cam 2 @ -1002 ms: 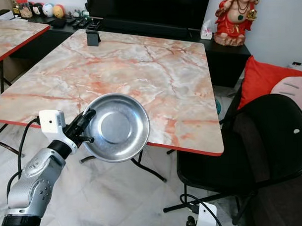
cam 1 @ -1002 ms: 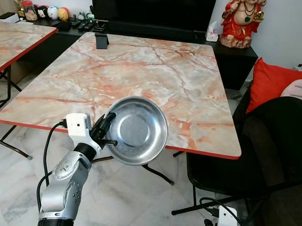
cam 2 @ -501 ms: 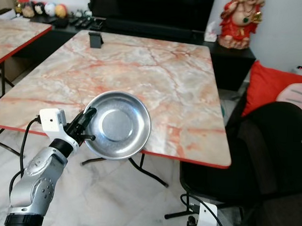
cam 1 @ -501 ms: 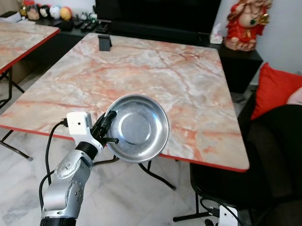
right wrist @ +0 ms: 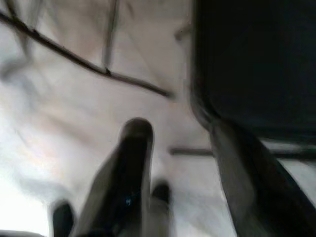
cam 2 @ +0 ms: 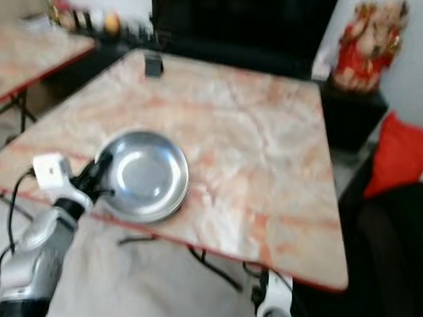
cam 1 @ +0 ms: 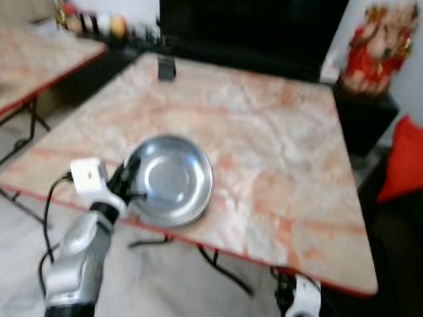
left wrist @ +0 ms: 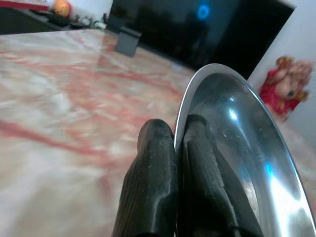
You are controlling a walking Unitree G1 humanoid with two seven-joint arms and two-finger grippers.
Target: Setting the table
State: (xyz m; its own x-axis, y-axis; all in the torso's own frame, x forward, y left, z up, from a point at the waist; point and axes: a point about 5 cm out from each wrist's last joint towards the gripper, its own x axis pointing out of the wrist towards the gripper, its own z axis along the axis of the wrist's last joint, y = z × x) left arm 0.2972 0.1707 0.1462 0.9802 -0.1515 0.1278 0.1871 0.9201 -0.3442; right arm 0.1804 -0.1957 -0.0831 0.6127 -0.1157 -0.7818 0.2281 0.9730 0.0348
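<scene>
One steel bowl (cam 1: 170,178), tilted, pinched by left claw (left wrist: 174,163).

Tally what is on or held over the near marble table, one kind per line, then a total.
Steel bowls: 1, the steel bowl, gripped at its rim by the left gripper over the marble table's near edge.
Small dark stands: 1, the small dark stand at the far edge.
Total: 2
</scene>
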